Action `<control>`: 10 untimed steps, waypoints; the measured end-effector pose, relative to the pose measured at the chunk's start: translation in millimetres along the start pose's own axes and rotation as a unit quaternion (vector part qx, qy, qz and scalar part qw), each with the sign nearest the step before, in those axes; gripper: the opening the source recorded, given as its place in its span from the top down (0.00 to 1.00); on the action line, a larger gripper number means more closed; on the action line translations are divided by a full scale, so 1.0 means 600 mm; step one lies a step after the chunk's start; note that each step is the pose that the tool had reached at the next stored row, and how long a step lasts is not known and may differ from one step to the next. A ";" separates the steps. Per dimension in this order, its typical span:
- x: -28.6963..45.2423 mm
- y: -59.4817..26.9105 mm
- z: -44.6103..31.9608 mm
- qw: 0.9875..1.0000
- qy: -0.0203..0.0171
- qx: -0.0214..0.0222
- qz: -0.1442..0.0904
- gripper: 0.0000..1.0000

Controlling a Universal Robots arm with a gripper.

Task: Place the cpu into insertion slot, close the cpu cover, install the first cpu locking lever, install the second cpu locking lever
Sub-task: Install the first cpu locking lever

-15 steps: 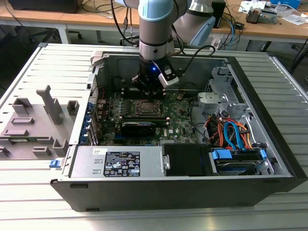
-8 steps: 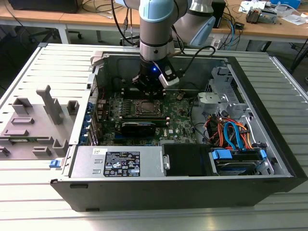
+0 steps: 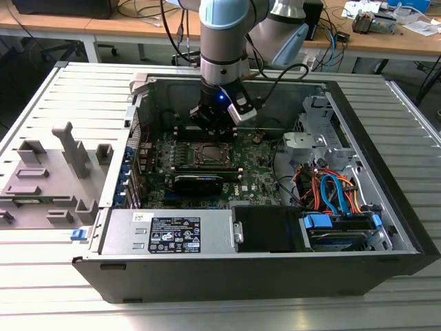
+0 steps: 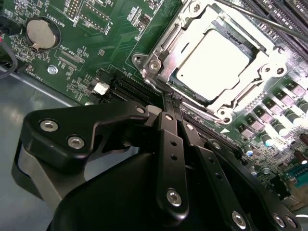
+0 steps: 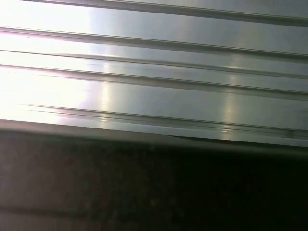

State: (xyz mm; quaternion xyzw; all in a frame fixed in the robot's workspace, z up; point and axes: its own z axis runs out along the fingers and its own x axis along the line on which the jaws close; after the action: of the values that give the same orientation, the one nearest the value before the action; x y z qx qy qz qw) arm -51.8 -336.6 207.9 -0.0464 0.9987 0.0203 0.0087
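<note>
In the exterior view my claw [image 3: 215,125] hangs inside the open computer case [image 3: 358,138], just above the motherboard [image 3: 258,169] and right over the socket, where the cpu [image 3: 209,153] lies pale inside the cpu cover [image 3: 209,146].

In the second wrist view my fingers [image 4: 169,122] are pressed together, pinching nothing, with their tips beside the socket's near edge. The cpu [image 4: 214,55] sits flat in its slot, and the cpu cover [image 4: 190,26] lies closed around it. A coin battery [image 4: 41,31] sits well apart from the socket.

In the first wrist view I see ribbed metal table slats [image 5: 154,72].
</note>
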 end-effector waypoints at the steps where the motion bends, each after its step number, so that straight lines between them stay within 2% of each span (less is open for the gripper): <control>1: 0.000 0.000 -0.002 1.000 0.000 0.000 0.000 0.89; 7: 0.001 -0.015 -0.005 1.000 0.000 0.000 0.000 0.89; 10: 0.002 -0.023 -0.005 1.000 0.000 0.002 0.000 0.89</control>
State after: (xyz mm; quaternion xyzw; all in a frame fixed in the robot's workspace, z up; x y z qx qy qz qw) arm -51.8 -350.3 210.4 -0.0464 0.9987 0.0179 0.0085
